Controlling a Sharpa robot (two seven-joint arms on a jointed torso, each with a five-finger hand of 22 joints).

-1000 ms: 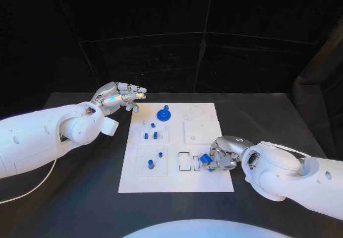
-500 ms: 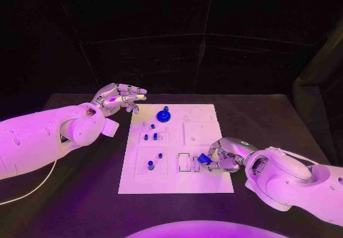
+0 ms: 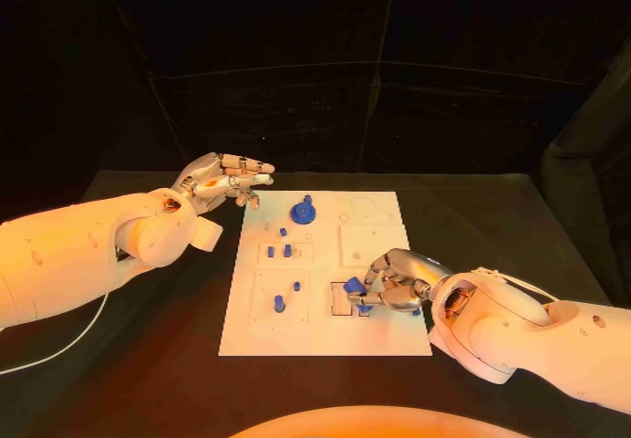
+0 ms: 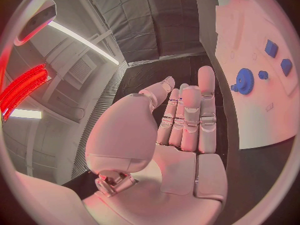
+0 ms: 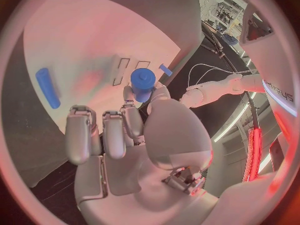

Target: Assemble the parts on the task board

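Observation:
The white task board lies mid-table. My right hand hovers over its near right part and pinches a blue cylindrical part between thumb and finger, just above two rectangular slots. The right wrist view shows that part at the fingertips, with the slots beyond it. My left hand floats off the board's far left corner with nothing in it; its fingers are stretched out. A blue gear sits at the board's far end, also seen as the gear from the left wrist.
Small blue pegs stand in the board's left middle block. Two more blue pieces lie in the near left block. A long blue piece lies on the board. Black table surrounds the board.
My right hand has carried the blue part leftward, from just beside the rectangular slots to over them. The left hand has stayed nearly in place.

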